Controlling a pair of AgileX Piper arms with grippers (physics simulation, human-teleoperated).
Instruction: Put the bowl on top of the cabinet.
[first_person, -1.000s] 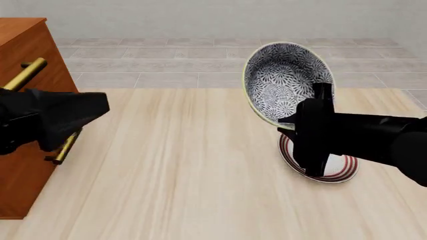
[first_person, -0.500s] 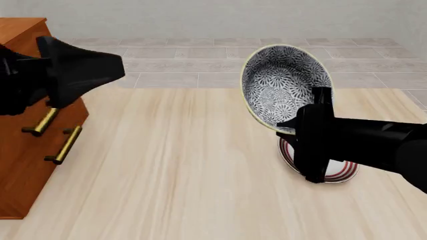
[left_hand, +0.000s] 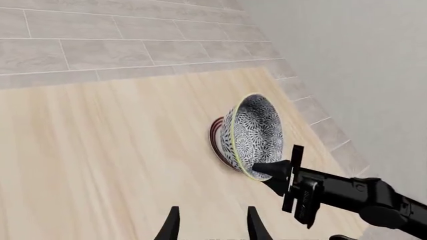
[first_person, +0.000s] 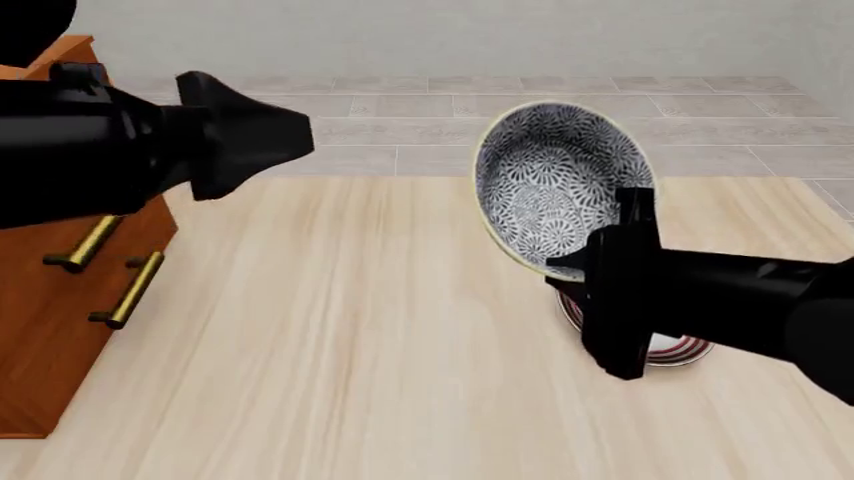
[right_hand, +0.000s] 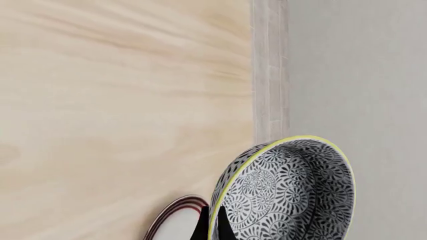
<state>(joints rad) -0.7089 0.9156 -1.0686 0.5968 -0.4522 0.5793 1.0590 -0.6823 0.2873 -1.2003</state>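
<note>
Far left: reddish-brown cabinet on the table's left edge, brass bar handles on its front, upper part hidden behind the left arm. Left gripper is raised above the wooden table, pointing right; in the left wrist view its two fingertips stand apart, nothing between them. Centre of the table bare. Right of centre: patterned bowl is lifted off the table, tipped on edge with its mouth facing the camera in the front view, cream-yellow rim showing. Right gripper is pinched closed on the bowl's lower rim, one finger inside, one outside. Just below the bowl, the red-ringed plate lies flat on the table, partly hidden by the right arm.
</note>
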